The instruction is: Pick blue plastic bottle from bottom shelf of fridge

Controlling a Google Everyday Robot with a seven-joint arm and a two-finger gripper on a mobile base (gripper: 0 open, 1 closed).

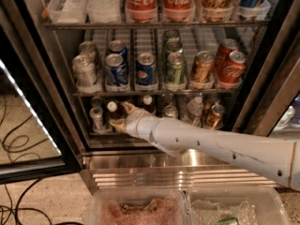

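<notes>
Blue plastic bottle stands left on the bottom shelf, gripper spread open beside it, nothing clamped; we judge an off-centre close could tip it against the neighbouring drink.

the gripper is sitting low inside the fridge, in the second lane from the left of the bottom shelf, right against the blue plastic bottle. a small grey container is crowding it just to the left, and another white-capped bottle is standing close on the right. the rack of cans above is leaving only a low slot overhead. the white arm is crossing the front of the middle lanes. the open door is hemming in the left side. open room is lying in front of the shelf, above the steel base.
</notes>
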